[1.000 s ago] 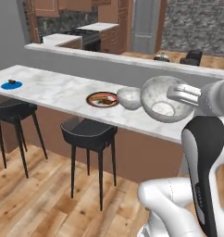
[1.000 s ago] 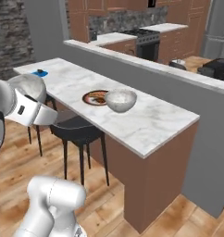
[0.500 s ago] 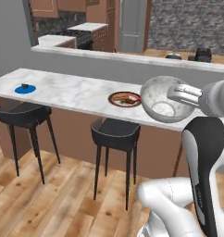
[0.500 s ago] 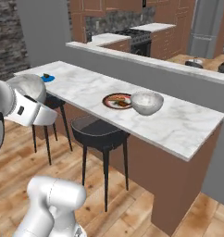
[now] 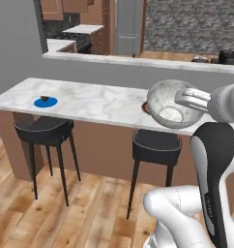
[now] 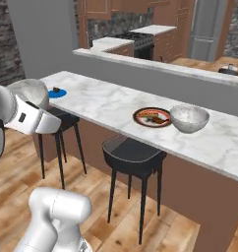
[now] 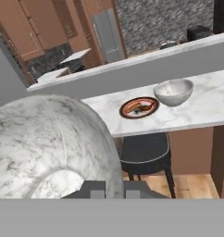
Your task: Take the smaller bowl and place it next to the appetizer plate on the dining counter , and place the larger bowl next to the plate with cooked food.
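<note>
My gripper (image 5: 186, 99) is shut on the rim of the smaller bowl (image 5: 169, 104), a marbled grey-white bowl held tilted in the air in front of the dining counter (image 5: 99, 101). In the hand view this bowl (image 7: 49, 143) looms large just above my gripper (image 7: 115, 187). The appetizer plate (image 5: 45, 101), bright blue with a dark morsel, lies near the counter's left end, far to the left of the held bowl. The larger bowl (image 6: 189, 118) stands upright on the counter right beside the dark-rimmed plate of cooked food (image 6: 152, 116).
Two black stools (image 5: 44, 130) (image 5: 156, 145) stand under the counter's front edge. A raised grey ledge (image 5: 128, 60) runs behind the counter, with the kitchen stove and cabinets beyond. Open wooden floor lies in front.
The whole scene has slid rightward in the left base view: the base has driven left along the counter toward the blue plate. The bowl stays in the shut gripper.
</note>
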Controlling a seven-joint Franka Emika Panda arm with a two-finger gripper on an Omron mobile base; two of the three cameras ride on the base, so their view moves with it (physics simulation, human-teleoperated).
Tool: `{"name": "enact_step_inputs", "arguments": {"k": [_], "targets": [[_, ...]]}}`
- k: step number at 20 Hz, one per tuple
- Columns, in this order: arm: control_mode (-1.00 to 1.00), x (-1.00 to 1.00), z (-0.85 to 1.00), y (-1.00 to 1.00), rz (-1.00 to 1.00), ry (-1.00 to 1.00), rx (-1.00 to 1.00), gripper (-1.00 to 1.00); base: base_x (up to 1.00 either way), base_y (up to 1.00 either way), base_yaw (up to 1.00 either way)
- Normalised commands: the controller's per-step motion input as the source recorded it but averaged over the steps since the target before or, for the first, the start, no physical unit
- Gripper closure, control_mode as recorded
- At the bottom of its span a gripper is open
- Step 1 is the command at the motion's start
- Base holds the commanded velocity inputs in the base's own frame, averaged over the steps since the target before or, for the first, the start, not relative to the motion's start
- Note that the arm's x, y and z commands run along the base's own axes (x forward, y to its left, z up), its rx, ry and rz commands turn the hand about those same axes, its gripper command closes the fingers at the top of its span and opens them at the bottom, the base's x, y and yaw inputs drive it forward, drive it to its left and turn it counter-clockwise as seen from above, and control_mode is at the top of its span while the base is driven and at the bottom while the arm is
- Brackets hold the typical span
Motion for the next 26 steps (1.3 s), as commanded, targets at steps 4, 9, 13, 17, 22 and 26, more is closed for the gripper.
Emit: {"name": "enact_step_inputs", "arguments": {"k": [4,9,13,17,22,26], "targets": [[1.00,0.00,0.00,0.00,0.00,0.00,0.00,1.00,0.51,1.00,-0.24],[1.00,0.00,0.00,0.00,0.00,0.00,0.00,1.00,0.59,1.00,-0.23],[1.00,0.00,0.00,0.00,0.00,0.00,0.00,1.00,0.60,1.00,-0.24],[1.00,0.00,0.00,0.00,0.00,0.00,0.00,1.00,0.67,0.97,-0.29],[1.00,0.00,0.00,0.00,0.00,0.00,0.00,1.00,0.84,0.36,-0.25],[1.00,0.00,0.00,0.00,0.00,0.00,0.00,1.00,0.88,0.00,-0.19]]}}
